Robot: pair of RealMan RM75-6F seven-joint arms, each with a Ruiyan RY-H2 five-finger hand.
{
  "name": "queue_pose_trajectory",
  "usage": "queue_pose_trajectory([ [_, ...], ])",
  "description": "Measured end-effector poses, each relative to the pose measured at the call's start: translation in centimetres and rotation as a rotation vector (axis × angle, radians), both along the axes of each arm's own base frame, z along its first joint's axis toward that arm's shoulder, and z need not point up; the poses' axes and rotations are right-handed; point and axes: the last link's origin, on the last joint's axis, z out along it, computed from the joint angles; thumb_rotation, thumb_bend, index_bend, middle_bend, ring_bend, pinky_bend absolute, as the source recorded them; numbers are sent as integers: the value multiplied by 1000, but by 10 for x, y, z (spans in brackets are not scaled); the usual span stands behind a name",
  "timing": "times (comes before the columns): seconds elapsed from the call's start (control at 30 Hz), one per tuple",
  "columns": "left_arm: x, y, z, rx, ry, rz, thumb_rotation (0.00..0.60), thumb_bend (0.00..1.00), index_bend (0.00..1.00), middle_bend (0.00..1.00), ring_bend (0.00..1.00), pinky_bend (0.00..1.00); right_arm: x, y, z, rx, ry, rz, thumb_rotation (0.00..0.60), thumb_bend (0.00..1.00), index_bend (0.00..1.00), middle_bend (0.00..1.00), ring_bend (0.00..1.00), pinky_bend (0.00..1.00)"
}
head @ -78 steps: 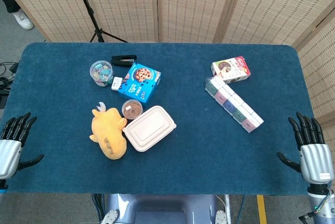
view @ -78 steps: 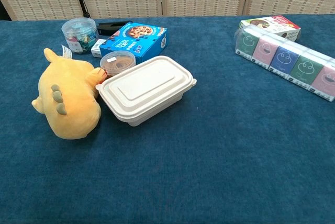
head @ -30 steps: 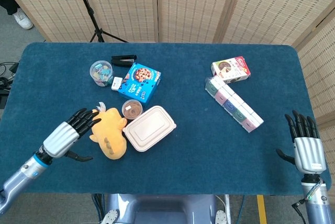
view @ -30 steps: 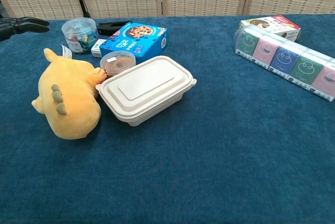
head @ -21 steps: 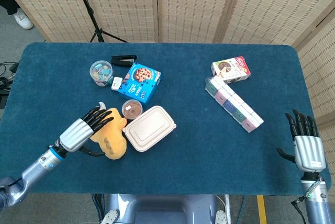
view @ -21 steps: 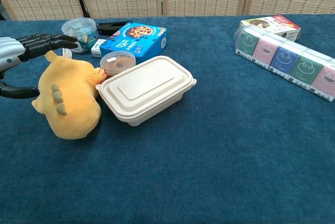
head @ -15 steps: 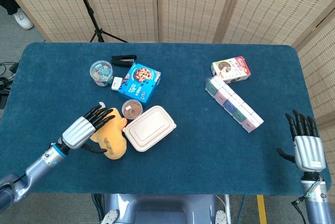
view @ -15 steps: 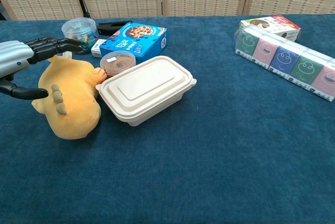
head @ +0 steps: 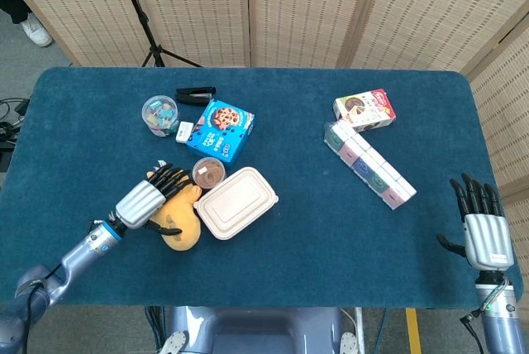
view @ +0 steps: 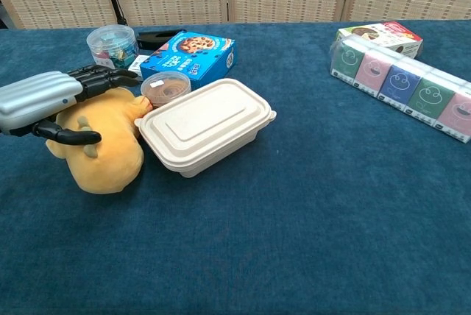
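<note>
My left hand (head: 150,202) is over the soft yellow plush toy (view: 103,147), which lies on its side on the blue bench (head: 314,230). My fingers (view: 99,74) are spread and stretch flat over the top of the toy, and my thumb (view: 70,137) hooks low along its near side. That way the toy sits between thumb and fingers, but they are not squeezed in on it. I cannot tell if my palm is touching it or just above it.

The toy leans against the pale lidded food box (view: 204,124), so it cannot slide away to that side. The small round brown cup (view: 165,87) is right by its head. Behind them are the blue cookie box (head: 219,130) and the clear round tub (head: 159,114).

My left arm comes in low from the near left corner and reaches forward across the bench.

My right hand (head: 483,229) is far away at the right edge, held level and pointing forward with fingers apart and holding nothing. The row of pastel tissue packs (head: 369,164) is nearest to it, well apart.
</note>
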Motion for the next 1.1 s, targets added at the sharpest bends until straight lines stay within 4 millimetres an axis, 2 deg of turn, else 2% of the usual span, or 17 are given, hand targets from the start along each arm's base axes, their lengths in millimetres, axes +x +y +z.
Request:
queue_pose_trajectory([
  [0.23, 11, -13, -11, -31, -28, -77, 7, 0, 0, 0, 0, 0, 1, 0, -3, 11, 4, 2, 600, 0, 0, 0, 0, 0],
  [0.53, 28, -46, -30, -106, -80, -215, 9, 0, 0, 0, 0, 0, 0, 0, -4, 21, -1, 3, 600, 0, 0, 0, 0, 0],
  [0.77, 39, -60, -39, -150, -109, -271, 7, 0, 0, 0, 0, 0, 0, 0, -5, 27, 1, 0, 600, 0, 0, 0, 0, 0],
  [0.93, 42, -62, -42, -145, -108, -283, 8, 0, 0, 0, 0, 0, -1, 0, -5, 26, 2, -2, 600, 0, 0, 0, 0, 0],
  [1.1, 35, -49, -39, -106, -65, -236, 6, 0, 0, 0, 0, 0, -1, -1, -5, 28, 2, -4, 600, 0, 0, 0, 0, 0],
])
